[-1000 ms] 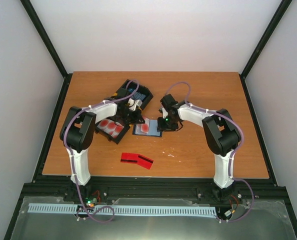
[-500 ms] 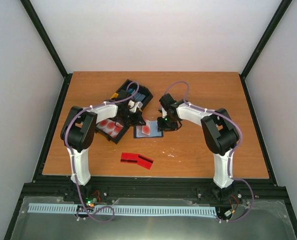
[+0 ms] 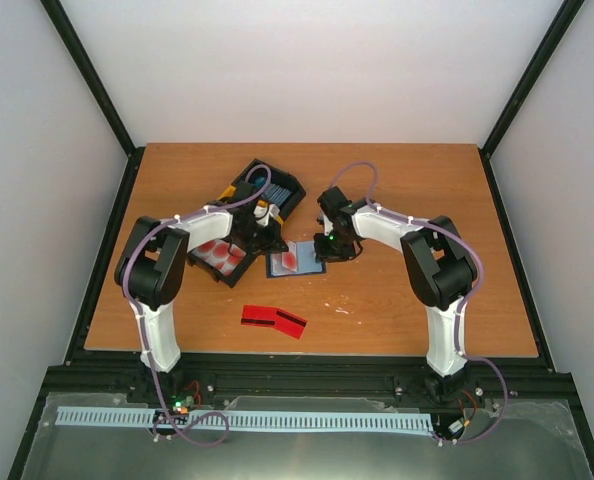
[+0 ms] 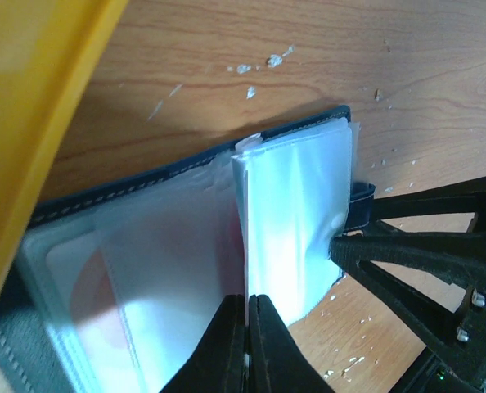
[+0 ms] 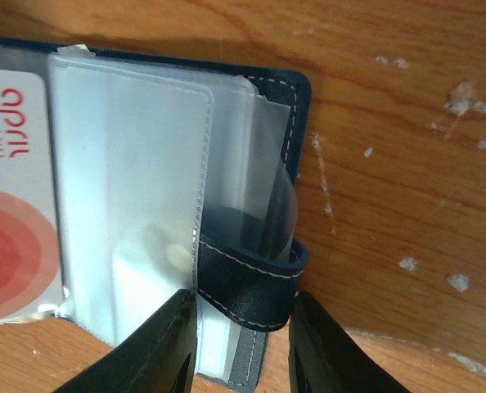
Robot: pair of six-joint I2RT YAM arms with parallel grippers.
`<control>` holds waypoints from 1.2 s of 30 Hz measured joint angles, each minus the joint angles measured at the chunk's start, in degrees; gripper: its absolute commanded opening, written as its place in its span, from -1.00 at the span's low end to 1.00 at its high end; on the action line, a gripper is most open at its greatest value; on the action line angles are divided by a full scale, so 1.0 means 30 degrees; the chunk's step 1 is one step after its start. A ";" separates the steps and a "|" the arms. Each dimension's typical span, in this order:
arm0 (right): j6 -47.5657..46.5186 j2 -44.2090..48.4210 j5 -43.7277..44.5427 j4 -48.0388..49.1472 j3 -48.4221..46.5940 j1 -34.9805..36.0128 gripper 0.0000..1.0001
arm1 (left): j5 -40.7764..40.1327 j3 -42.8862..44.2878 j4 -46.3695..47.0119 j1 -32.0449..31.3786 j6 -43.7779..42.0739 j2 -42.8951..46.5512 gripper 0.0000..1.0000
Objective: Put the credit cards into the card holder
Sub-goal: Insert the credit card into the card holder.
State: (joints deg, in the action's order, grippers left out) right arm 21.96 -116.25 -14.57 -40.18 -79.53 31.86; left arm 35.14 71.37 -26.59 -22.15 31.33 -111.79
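Top external view: locate card holder (image 3: 295, 258) lying open near bench centre, between left gripper (image 3: 270, 232) and right gripper (image 3: 323, 250). Note two red credit cards (image 3: 273, 320) loose toward the near edge.

Left wrist view: observe left gripper (image 4: 247, 315) fingers pressed together at the fold of the clear sleeves (image 4: 292, 221).

Right wrist view: observe right gripper (image 5: 241, 327) jaws apart, straddling the snap tab (image 5: 247, 278) at the holder's edge.
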 measured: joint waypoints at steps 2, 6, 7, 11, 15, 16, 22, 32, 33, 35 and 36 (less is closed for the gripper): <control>-0.0007 -0.0007 0.0000 0.0015 -0.0015 0.0007 -0.35 | -0.0321 -0.0299 -0.0036 -0.0022 0.0299 0.0452 -0.99; -0.0007 -0.0015 0.0000 0.0022 -0.0015 0.0015 -0.35 | -0.0896 -0.0634 -0.0262 -0.0029 0.0517 0.0991 -0.99; -0.0007 -0.0015 0.0000 0.0022 -0.0015 0.0015 -0.35 | -0.0933 -0.0634 -0.0284 -0.0036 0.0546 0.0998 -0.99; -0.0015 -0.0015 0.0000 0.0022 -0.0022 0.0015 -0.36 | -0.0619 -0.0918 0.0131 -0.0058 0.0925 0.0998 -0.99; -0.0022 -0.0036 -0.0015 0.0015 -0.0036 0.0015 -0.36 | -0.0131 -0.1100 0.0459 -0.0087 0.1282 0.0867 -0.99; -0.0022 -0.0044 -0.0015 0.0000 -0.0051 0.0015 -0.36 | -0.0007 -0.1100 0.0576 -0.0087 0.1362 0.0794 -0.99; -0.0022 -0.0073 -0.0015 -0.0036 -0.0087 0.0022 -0.36 | 0.0357 -0.1100 0.1173 -0.0117 0.1894 0.0342 -0.99; -0.0036 -0.0138 -0.0058 -0.0109 -0.0160 0.0022 -0.40 | 0.0452 -0.1100 0.1872 -0.0364 0.2375 -0.0015 -0.99; -0.0029 -0.0146 -0.0051 -0.0102 -0.0160 0.0022 -0.41 | 0.0350 -0.1093 0.1894 -0.0423 0.2368 -0.0066 -0.99; -0.0036 -0.0138 -0.0036 -0.0102 -0.0160 0.0022 -0.41 | 0.0015 -0.1093 0.1880 -0.0474 0.2353 -0.0073 -0.99; -0.0029 -0.0146 -0.0036 -0.0102 -0.0153 0.0022 -0.40 | -0.0029 -0.1093 0.1880 -0.0481 0.2339 -0.0073 -0.98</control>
State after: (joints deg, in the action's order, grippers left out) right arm 21.87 -116.68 -14.68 -40.49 -79.99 31.92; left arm 35.05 68.10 -20.95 -23.59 38.35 -112.01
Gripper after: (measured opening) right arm 0.298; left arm 0.015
